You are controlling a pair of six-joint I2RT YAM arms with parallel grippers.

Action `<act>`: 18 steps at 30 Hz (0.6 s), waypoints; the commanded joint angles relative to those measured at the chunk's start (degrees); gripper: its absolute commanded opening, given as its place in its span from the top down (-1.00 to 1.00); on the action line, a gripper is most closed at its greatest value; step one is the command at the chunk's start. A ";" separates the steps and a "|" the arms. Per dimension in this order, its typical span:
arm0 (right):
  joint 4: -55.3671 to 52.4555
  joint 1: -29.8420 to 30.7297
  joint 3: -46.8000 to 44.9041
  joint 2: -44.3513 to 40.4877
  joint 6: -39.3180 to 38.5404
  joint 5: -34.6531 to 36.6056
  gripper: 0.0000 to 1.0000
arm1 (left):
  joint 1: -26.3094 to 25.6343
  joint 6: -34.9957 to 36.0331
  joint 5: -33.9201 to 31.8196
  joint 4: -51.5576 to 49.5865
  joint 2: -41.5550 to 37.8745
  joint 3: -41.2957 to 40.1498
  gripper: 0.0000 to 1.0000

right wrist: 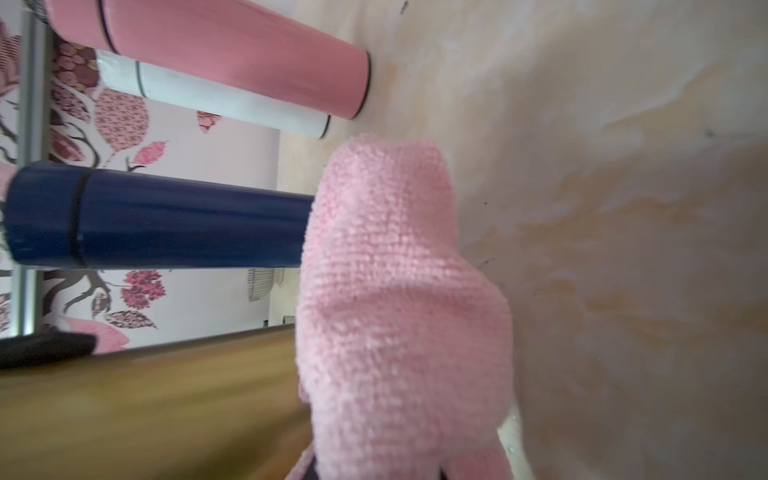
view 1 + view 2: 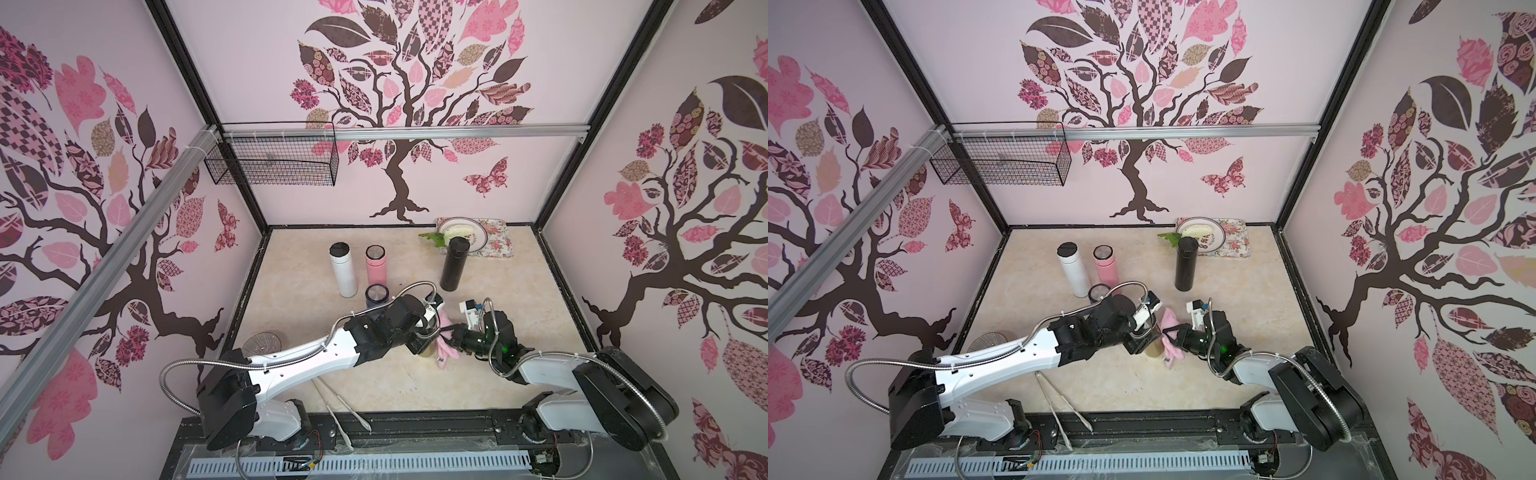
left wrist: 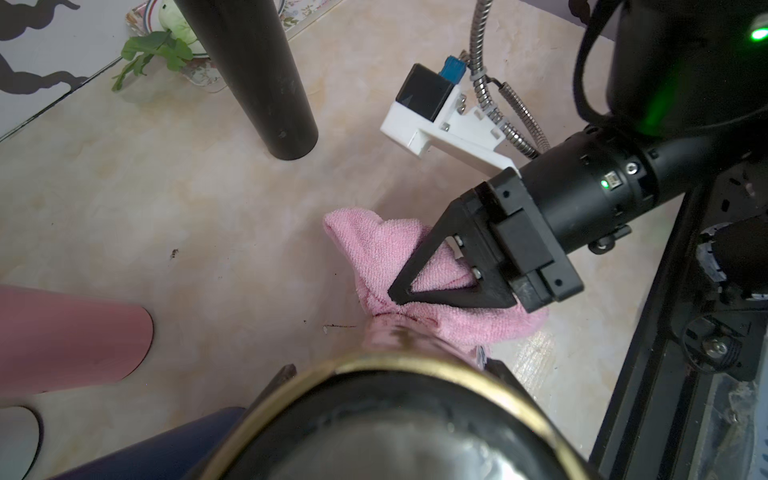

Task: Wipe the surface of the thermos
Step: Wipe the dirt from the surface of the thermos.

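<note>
The gold thermos (image 2: pixel 428 353) sits at the lower centre in both top views, apparently standing on the table, between the two arms. The left gripper (image 3: pixel 390 369) is clamped round its upper end, one finger on each side of the brass-coloured rim. That hold looks meant to steady the bottle so it cannot slide or spin under rubbing.

The right gripper (image 2: pixel 449 332) has its fingers closed tight on a bunched pink microfibre cloth (image 3: pixel 374 249), which is pressed against the thermos's side (the right wrist view shows cloth and gold wall touching). I judge the wiping to be in hand, with the side under the cloth hidden.

The other bottles stand well apart, above centre in the frame, probably left clear of the work:
- a white thermos (image 2: pixel 344 270)
- a pink thermos (image 2: pixel 376 266)
- a navy thermos (image 2: pixel 377 295)
- a black thermos (image 2: pixel 455 264)

The tabletop (image 2: pixel 519 332) is beige and marbled, with a few dark specks. A floral tray (image 2: pixel 498 245) bearing a plate lies at the upper right of the table, and tongs (image 2: pixel 345 407) lie at the lower edge. The walls are pale pink with tree decals, and a wire basket (image 2: pixel 274 162) hangs at the upper left.
</note>
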 commanded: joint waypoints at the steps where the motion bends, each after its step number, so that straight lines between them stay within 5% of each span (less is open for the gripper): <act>1: -5.07 0.53 6.29 -0.31 -5.23 -2.77 1.00 | -0.35 0.89 6.80 9.17 -0.85 -1.90 1.00; 11: 15.16 -0.24 18.57 8.41 9.30 -31.05 1.00 | -1.44 3.55 6.19 8.44 -0.80 -2.42 1.00; 14: 14.56 -0.27 14.94 9.53 8.10 -32.94 1.00 | -1.44 4.87 5.05 8.35 -1.09 -2.30 1.00; 18: 0.86 -0.37 11.18 7.35 -1.60 -30.56 1.00 | -1.49 5.75 4.07 7.72 -1.54 -2.19 1.00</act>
